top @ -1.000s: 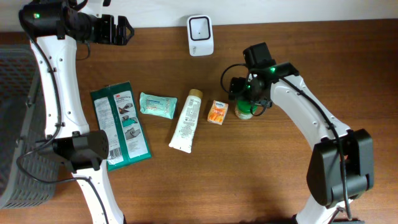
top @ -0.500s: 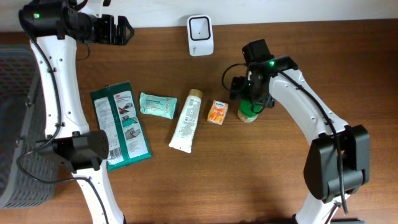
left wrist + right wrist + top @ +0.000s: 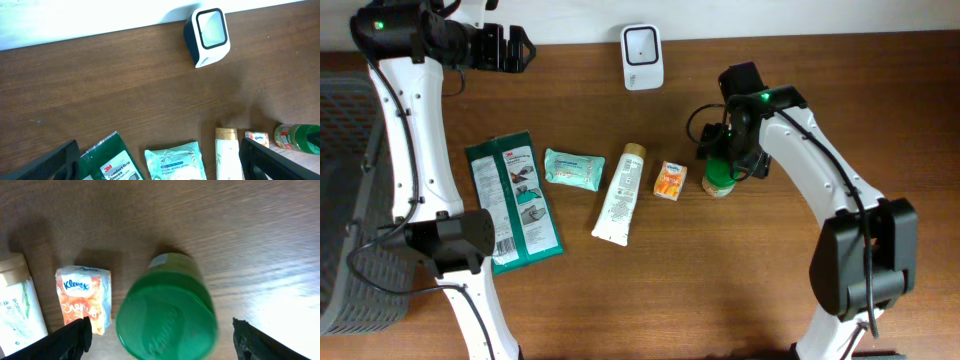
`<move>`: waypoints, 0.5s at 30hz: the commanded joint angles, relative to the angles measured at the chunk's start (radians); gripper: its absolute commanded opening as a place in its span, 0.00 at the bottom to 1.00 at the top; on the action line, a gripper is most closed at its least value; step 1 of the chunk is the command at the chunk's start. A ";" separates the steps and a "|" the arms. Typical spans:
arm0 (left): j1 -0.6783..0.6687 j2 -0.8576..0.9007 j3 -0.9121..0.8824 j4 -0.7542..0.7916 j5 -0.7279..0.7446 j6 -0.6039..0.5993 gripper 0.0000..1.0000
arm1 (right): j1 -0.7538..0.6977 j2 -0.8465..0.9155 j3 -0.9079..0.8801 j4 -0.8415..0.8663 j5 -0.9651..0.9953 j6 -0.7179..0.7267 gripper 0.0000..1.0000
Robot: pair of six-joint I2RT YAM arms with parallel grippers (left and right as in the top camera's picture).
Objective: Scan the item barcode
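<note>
The white barcode scanner (image 3: 642,57) (image 3: 209,30) stands at the table's back edge. A green-lidded jar (image 3: 718,181) (image 3: 167,310) stands upright at the right end of a row of items. Directly above it hovers my right gripper (image 3: 731,152) (image 3: 161,336), open, with one finger on each side of the lid and neither touching it. My left gripper (image 3: 516,48) (image 3: 160,161) is open and empty, high over the back left of the table, looking down on the scanner and the row.
Left of the jar lie an orange Kleenex pack (image 3: 670,180) (image 3: 85,300), a white tube (image 3: 620,193), a teal wipes pack (image 3: 573,168) and a green glove packet (image 3: 513,200). A dark mesh basket (image 3: 340,200) stands off the table's left edge.
My right arm has shifted slightly to the right over the jar, and its jaws stay open. The jar, the other items and the left arm have not moved.
</note>
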 commanded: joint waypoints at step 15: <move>0.000 -0.010 0.008 -0.001 0.011 0.019 0.99 | -0.026 0.084 0.035 -0.046 -0.055 -0.124 0.47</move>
